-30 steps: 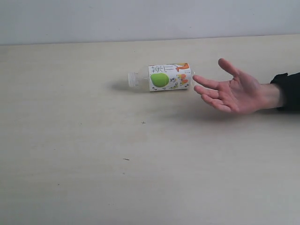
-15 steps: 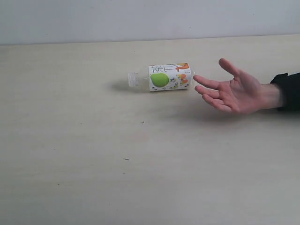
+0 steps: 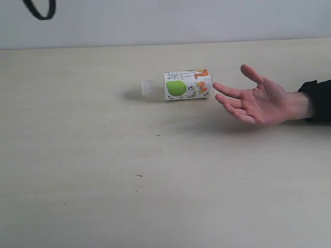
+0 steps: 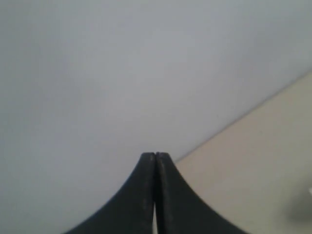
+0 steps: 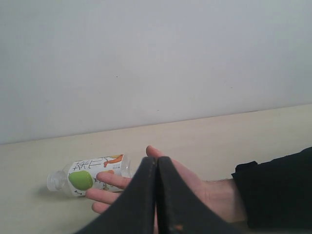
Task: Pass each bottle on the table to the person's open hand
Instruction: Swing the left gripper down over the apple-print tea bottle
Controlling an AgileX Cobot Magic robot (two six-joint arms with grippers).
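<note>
One bottle [image 3: 181,84] with a green apple and orange label lies on its side on the table [image 3: 103,170], cap end pointing left; it shows too in the right wrist view [image 5: 87,176]. The person's open hand [image 3: 256,99] hovers palm up just right of the bottle, black cuff at the wrist. My left gripper [image 4: 155,154] is shut and empty, facing the wall. My right gripper [image 5: 157,159] is shut and empty, in front of the hand [image 5: 204,192]. The other bottles are out of view.
A black loop of the left arm [image 3: 39,9] shows at the top left corner of the exterior view. A pale wall [image 3: 165,20] runs behind the table's far edge. Tiny dark specks [image 3: 158,135] dot the tabletop.
A black part of the left arm has come into the top left corner of the exterior view. The bottle and the hand have stayed put.
</note>
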